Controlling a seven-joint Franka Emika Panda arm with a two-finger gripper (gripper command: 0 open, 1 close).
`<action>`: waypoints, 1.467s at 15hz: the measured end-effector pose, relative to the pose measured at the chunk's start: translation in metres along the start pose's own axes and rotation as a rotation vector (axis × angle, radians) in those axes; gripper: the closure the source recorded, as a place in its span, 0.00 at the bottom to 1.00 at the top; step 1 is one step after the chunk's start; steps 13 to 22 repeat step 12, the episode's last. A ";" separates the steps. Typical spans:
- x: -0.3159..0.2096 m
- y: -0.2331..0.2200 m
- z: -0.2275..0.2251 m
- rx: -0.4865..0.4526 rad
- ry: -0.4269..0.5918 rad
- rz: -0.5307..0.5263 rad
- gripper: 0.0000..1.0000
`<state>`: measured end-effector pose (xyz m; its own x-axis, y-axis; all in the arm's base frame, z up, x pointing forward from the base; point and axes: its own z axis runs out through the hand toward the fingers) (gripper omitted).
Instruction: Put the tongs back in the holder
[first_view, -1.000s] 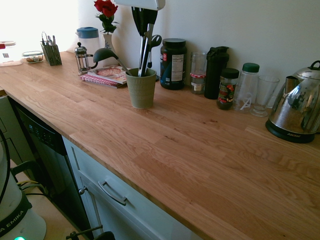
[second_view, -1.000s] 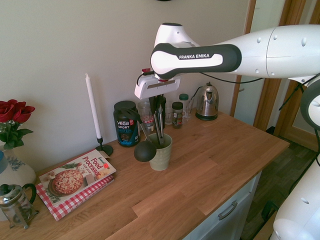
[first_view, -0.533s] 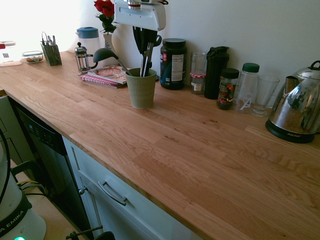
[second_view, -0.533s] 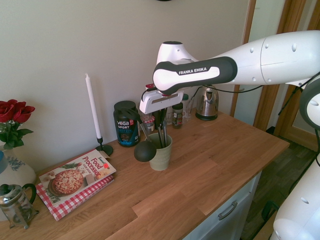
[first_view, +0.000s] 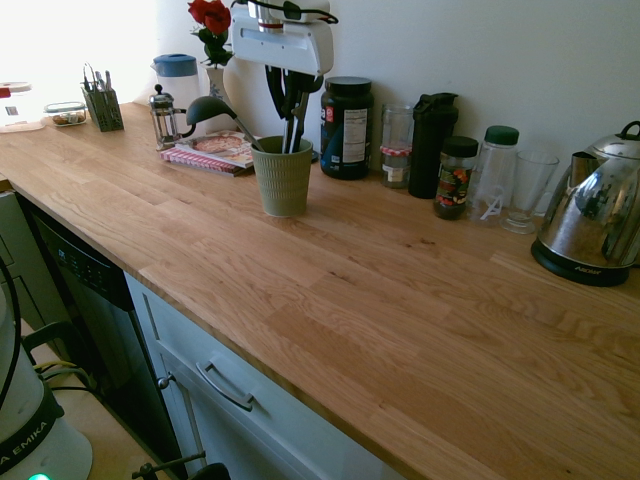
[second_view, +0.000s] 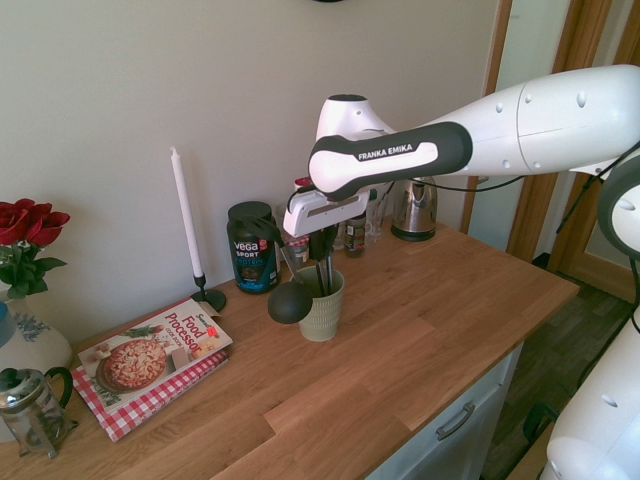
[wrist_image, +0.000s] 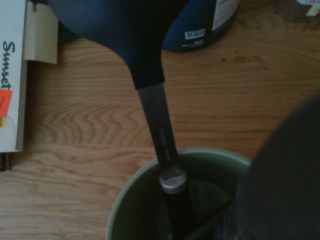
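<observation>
And down comes the tool (first_view: 290, 108) — lower over the cup than a second ago in both exterior views, with less bright metal showing between it and the rim. Its fingers look closed together on the tongs (first_view: 291, 136), though dark utensil parts crowd that spot and hide the exact contact. The tongs are standing in the green ribbed ceramic cup (first_view: 284, 188), at the far left part of the desk (first_view: 360, 300) from the first exterior side, so I'd call the return nearly done: settle them a touch, then let go and lift straight out. The risk is dragging them back up, or snagging the black ladle (second_view: 290, 303) hanging over the rim. Now the tongs themselves — slim, steel, close to upright with a slight tilt, the shafts catching a pale shine above the rim; their lower ends are hidden inside, and their upper part merges into the black shapes under the tool.
</observation>
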<state>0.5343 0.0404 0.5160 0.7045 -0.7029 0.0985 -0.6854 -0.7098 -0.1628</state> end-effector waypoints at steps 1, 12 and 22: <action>0.000 0.001 -0.001 0.000 0.000 -0.003 0.00; -0.032 0.117 -0.056 -0.139 -0.057 -0.015 0.00; -0.032 0.117 -0.056 -0.139 -0.057 -0.015 0.00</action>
